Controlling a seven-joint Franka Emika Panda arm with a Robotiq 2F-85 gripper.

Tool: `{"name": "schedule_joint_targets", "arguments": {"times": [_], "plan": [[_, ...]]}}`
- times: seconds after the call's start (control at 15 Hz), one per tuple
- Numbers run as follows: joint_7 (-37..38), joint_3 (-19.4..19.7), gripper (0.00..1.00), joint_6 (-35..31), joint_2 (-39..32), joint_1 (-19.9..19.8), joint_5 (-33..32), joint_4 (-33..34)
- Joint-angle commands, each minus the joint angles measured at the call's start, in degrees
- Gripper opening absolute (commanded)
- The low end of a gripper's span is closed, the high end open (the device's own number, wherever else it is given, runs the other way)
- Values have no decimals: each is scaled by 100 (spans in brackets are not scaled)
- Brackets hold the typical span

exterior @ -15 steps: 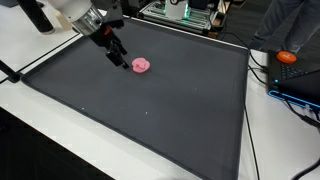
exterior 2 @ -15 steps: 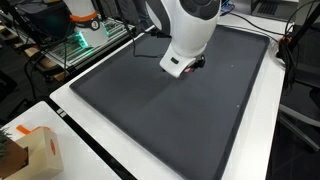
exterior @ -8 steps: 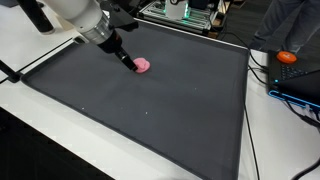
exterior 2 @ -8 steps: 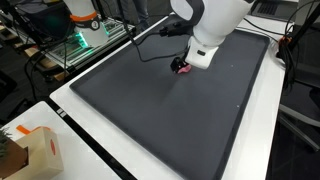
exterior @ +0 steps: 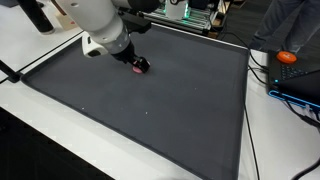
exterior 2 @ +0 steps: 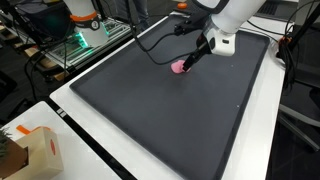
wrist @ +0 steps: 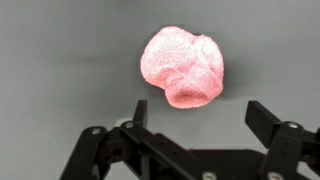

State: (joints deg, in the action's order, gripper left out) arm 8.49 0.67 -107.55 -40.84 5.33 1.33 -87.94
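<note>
A small pink crumpled lump (wrist: 182,66) lies on the dark grey mat (wrist: 60,60). In the wrist view my gripper (wrist: 201,113) hangs just above it, open, with both black fingers (wrist: 263,121) spread wide and nothing between them; the lump sits just beyond the fingertips. In an exterior view the pink lump (exterior 2: 180,67) shows beside the gripper (exterior 2: 192,62). From the opposite side the arm hides most of the lump (exterior: 141,69), and the gripper (exterior: 138,64) is right over it.
The mat (exterior: 170,110) covers most of a white table. An orange object (exterior: 288,57) and cables lie past one side of the mat. A cardboard box (exterior 2: 25,150) stands at a table corner. Equipment racks (exterior 2: 80,40) stand behind the table.
The arm has shifted a little sideways over the pink lump, now covering most of it in one exterior view. The jaws stayed open.
</note>
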Motion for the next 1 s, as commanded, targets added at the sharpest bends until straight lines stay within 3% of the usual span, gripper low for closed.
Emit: {"name": "schedule_joint_targets", "arguments": {"times": [0.0, 0.93], "plan": [[-608, -116, 100, -77, -81, 150, -528, 99], [-3172, -704, 100, -307, 333, 389, -1993, -673]]}}
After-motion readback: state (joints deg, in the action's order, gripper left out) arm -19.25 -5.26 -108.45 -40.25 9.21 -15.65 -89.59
